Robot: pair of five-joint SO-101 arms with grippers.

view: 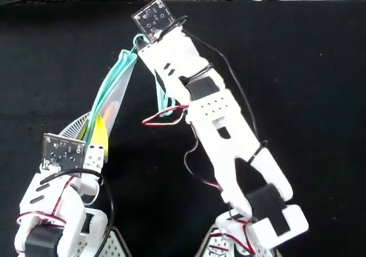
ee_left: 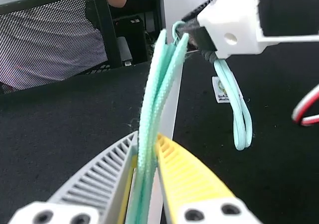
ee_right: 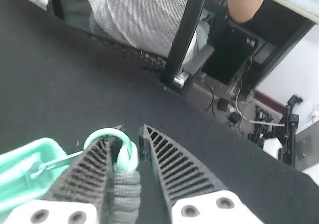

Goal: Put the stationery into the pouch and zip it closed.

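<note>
Left end effector [ee_left: 147, 143] astride pouch [ee_left: 160, 69]

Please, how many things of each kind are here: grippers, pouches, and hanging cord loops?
grippers: 2 (left gripper, right gripper)
pouch: 1
cord loop: 1
total: 4

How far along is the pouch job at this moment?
Done: an orange item looks inside the pouch. In hand: left claw clamps its zip edge; right claw holds the pull cord. Remaining: I cannot tell whether the zip is fully closed.
</note>
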